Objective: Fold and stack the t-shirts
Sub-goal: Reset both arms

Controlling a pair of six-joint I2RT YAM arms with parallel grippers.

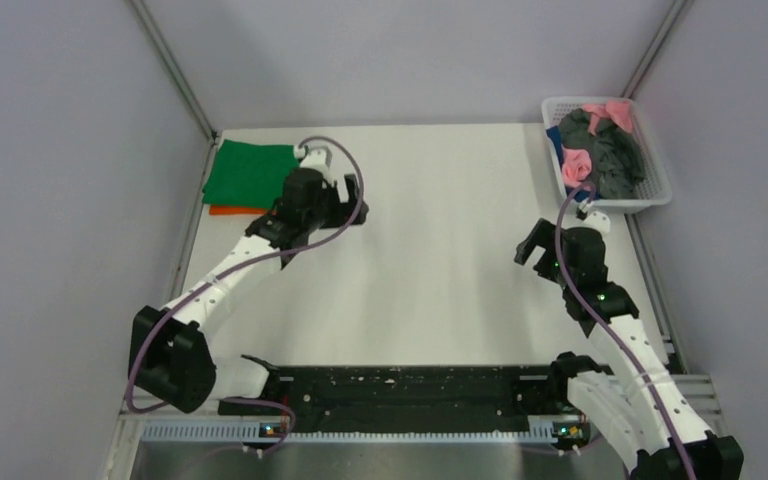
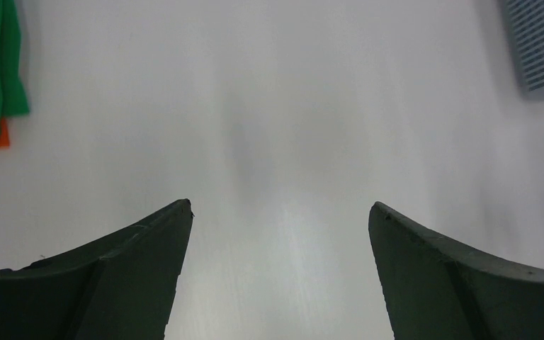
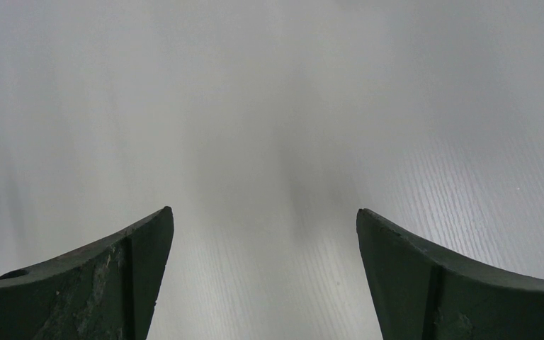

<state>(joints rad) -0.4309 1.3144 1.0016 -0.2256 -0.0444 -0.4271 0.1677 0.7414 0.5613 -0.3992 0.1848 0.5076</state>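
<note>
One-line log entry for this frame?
left hand: open, empty | right hand: open, empty | green shirt: folded, on orange shirt, far-left corner of table | basket: clothes inside

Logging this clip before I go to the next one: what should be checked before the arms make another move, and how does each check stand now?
1. Left tool open, holding nothing: ok.
2. Right tool open, holding nothing: ok.
3. Green t-shirt folded flat at the table's far left corner: ok.
4. Green t-shirt lies on top of the orange t-shirt: ok.
5. Orange t-shirt neatly folded: cannot tell, only a strip of its edge shows.
6. No t-shirt left among the pink and dark grey garments piled in the basket: cannot tell.
</note>
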